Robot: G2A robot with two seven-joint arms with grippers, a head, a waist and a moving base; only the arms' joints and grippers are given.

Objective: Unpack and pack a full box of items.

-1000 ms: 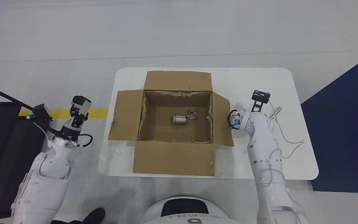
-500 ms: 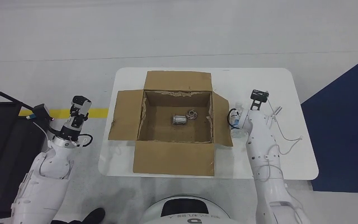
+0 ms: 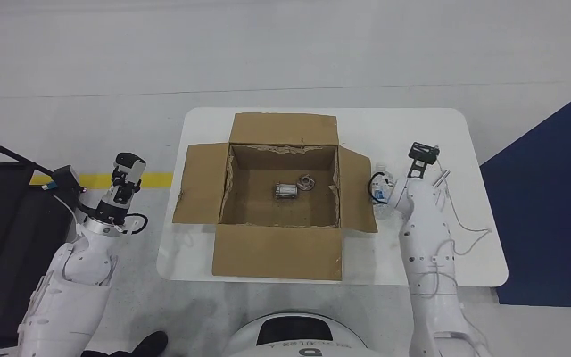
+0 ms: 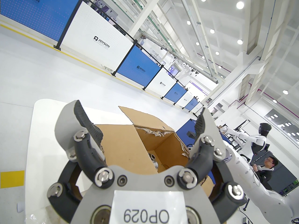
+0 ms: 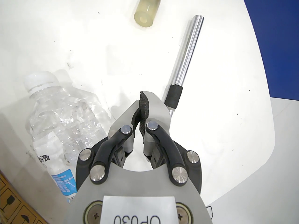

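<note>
Right claw, closed, over rod's hidden end.

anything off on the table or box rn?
The plastic bottle lies on its side beside the cardboard box, and its clear walls look crumpled. The box's inner edges are ragged and torn. No spill visible.

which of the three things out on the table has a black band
The long metal rod. The water bottle is clear with a white cap; the short cylinder is yellowish with a metal tip.
</note>
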